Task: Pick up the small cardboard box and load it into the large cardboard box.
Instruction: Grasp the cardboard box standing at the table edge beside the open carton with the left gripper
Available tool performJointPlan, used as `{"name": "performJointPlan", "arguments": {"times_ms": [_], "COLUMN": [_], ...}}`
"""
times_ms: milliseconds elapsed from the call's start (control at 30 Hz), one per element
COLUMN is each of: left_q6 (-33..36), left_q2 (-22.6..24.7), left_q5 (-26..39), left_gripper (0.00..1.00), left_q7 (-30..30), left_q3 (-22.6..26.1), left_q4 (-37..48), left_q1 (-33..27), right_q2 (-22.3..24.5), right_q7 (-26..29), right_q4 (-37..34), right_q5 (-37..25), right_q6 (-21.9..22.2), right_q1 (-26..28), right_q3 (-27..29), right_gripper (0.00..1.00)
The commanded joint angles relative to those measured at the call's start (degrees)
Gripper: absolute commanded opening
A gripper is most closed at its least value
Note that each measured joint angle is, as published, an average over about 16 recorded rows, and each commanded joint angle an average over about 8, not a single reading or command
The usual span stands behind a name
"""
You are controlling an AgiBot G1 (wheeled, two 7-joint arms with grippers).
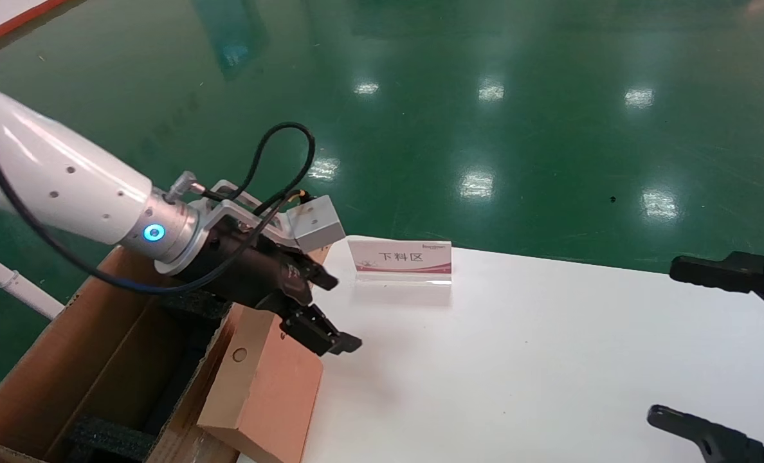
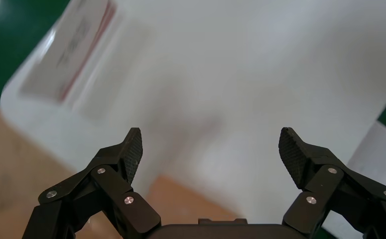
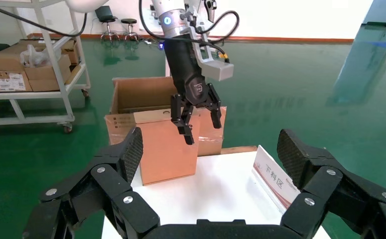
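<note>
The small cardboard box (image 1: 263, 392) stands on its edge at the white table's left edge, its round punched hole facing up, and leans against the large cardboard box (image 1: 80, 360). The large box is open beside the table, with black foam (image 1: 109, 437) inside. My left gripper (image 1: 343, 313) hovers open just above the small box's far top corner, and nothing is between its fingers. In the left wrist view the left gripper (image 2: 210, 144) looks down on the table, with the small box (image 2: 181, 199) under its base. My right gripper (image 1: 663, 339) hangs open over the table's right side.
A clear-stand sign (image 1: 402, 259) with red print stands at the table's (image 1: 517, 360) far edge. Green floor surrounds the table. The right wrist view shows a white cart (image 3: 31, 64) holding cartons, far behind the large cardboard box (image 3: 136, 97).
</note>
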Motion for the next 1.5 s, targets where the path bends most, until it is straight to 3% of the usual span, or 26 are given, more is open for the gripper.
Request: {"name": "performJointPlan", "arguments": {"times_ms": [33, 300, 900, 1200, 1500], "left_q6": [0.5, 0.5, 0.4, -0.5, -1.7], "left_q2": [0.7, 1.0, 0.6, 1.2, 1.3], "left_q5": [3.0, 6.5, -4.7, -9.3, -11.2], "left_gripper": [1.0, 1.0, 1.0, 1.0, 1.0], "left_q7": [-4.1, -13.2, -22.9, -24.6, -25.6], "left_q3": [3.5, 14.5, 41.1, 49.3, 54.1], "left_q4": [0.0, -0.3, -0.4, -0.4, -0.4], "left_q1": [-2.9, -13.2, -29.8, -33.5, -34.9], "right_q2": [0.0, 0.0, 0.0, 0.1, 0.1], "right_q7": [0.0, 0.0, -0.1, -0.1, -0.1], "right_q4": [0.0, 0.0, 0.0, 0.0, 0.0], "right_q5": [0.0, 0.0, 0.1, 0.1, 0.1], "right_q6": [0.0, 0.0, 0.0, 0.1, 0.1], "right_q1": [0.0, 0.0, 0.0, 0.0, 0.0], "right_q3": [0.0, 0.0, -0.1, -0.1, -0.2], "right_gripper": [1.0, 1.0, 1.0, 1.0, 1.0]}}
